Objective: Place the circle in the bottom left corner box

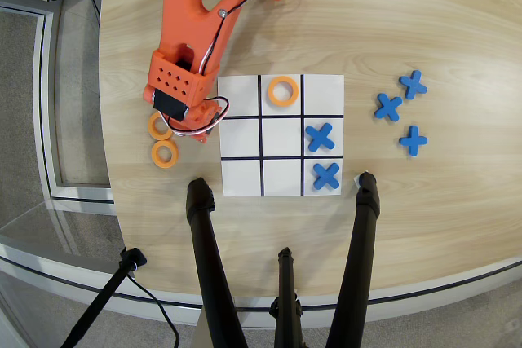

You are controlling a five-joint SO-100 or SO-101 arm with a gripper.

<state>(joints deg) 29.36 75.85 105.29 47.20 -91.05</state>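
1. Pale wood-grain tabletop filled the overhead view, with grey floor and cables beyond its curved edge.
2. Two orange rings lay left of the grid: the circle sat free on the wood, a second ring touching it and partly under the arm.
3. Over that second ring hung the gripper; its tips were hidden by the wrist housing, so I could not tell whether they were spread or pinching.
4. Judging by this, the supply pile stood beside the board for easy reach.
5. On the paper grid, the bottom left corner box was bare.
6. Another ring occupied the top-middle cell; blue crosses filled the right-middle and bottom-right cells.
7. Three spare crosses waited to the right.
8. Black tripod legs crossed the foreground.
9. No writing or brand was legible.
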